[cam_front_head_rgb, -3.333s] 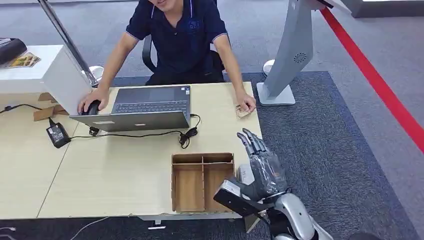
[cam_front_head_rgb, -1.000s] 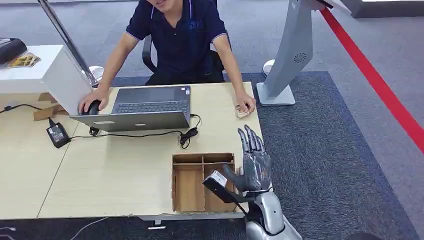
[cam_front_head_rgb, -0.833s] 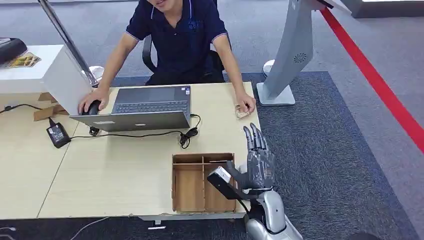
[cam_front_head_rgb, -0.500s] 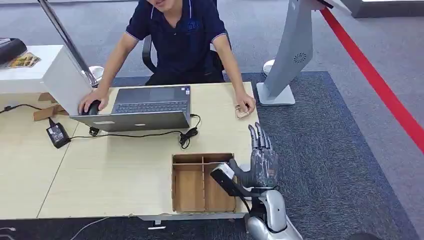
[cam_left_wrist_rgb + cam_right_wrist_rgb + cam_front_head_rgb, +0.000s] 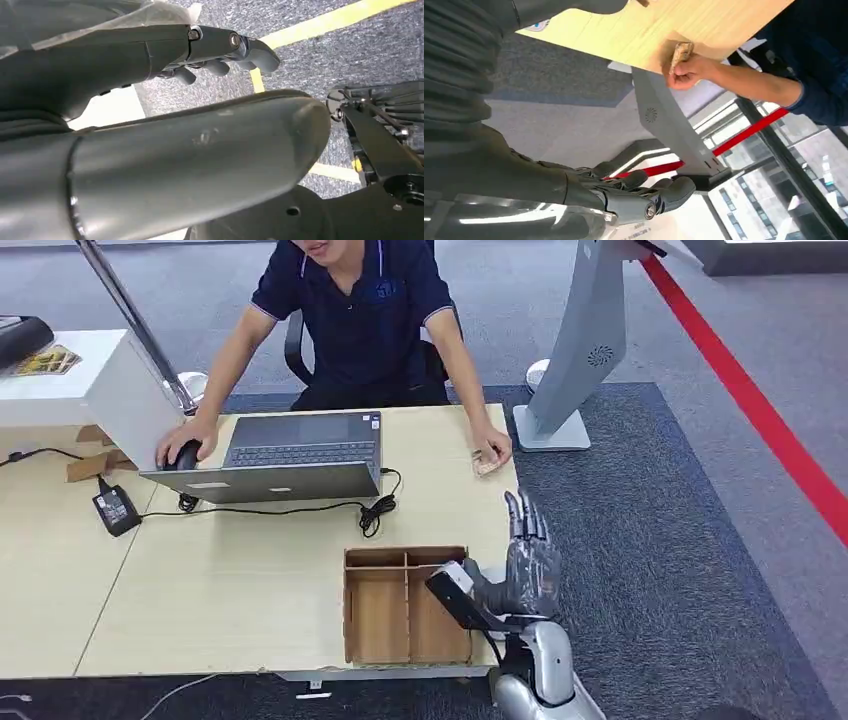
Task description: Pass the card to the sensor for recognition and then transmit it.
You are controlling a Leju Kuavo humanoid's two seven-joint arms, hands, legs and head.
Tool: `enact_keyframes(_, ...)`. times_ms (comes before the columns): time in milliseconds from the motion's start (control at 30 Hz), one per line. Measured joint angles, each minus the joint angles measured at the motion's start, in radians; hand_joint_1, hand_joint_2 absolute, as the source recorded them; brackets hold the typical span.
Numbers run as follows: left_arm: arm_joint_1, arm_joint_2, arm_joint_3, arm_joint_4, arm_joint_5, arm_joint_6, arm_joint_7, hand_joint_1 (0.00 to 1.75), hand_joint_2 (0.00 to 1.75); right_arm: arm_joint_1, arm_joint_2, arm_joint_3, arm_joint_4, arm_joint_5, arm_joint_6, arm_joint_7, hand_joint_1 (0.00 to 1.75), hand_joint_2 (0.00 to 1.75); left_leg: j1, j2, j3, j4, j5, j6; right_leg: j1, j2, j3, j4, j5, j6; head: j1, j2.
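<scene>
Card (image 5: pixel 486 464) lies on the far right corner of the desk (image 5: pixel 250 580), under the fingertips of the person's hand (image 5: pixel 493 448); in the right wrist view the same card (image 5: pixel 680 53) is pinched at the desk's edge by that hand (image 5: pixel 686 72). Right hand (image 5: pixel 526 562) stands raised at the desk's right edge, just beside the wooden tray (image 5: pixel 405 605), palm upright, fingers straight and together pointing away from the robot, thumb held out to the side toward the tray, holding nothing. It is well apart from the card. From its wrist camera the right hand (image 5: pixel 634 192) shows fingers extended with nothing between them. Left hand (image 5: pixel 215 50) hangs over grey carpet, its fingers stretched out with tips slightly bent, gripping nothing. On the desk sit an open laptop (image 5: pixel 285 455) before the seated person (image 5: pixel 355 315), and a black adapter (image 5: pixel 115 508) with its cable. A grey kiosk stand (image 5: pixel 580 350) rises from the carpet just beyond the desk's right corner.
</scene>
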Motion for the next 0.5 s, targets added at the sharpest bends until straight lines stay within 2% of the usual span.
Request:
enact_keyframes(267, 0.0, 0.0, 0.0, 0.0, 0.008, 0.001, -0.002, 0.0, 0.0, 0.005, -0.086, 0.037, -0.044, 0.028, 0.0, 0.131, 0.0, 1.75, 0.0, 0.0, 0.0, 0.0, 0.0, 0.0, 0.0, 0.0, 0.0, -0.001, 0.0, 0.0, 0.0, 0.0)
enact_keyframes(500, 0.0, 0.0, 0.0, 0.0, 0.012, 0.002, -0.002, 0.0, 0.0, 0.012, -0.15, 0.073, -0.093, 0.034, 0.0, 0.156, 0.0, 1.75, 0.0, 0.0, 0.0, 0.0, 0.0, 0.0, 0.0, 0.0, 0.0, -0.001, 0.0, 0.0, 0.0, 0.0)
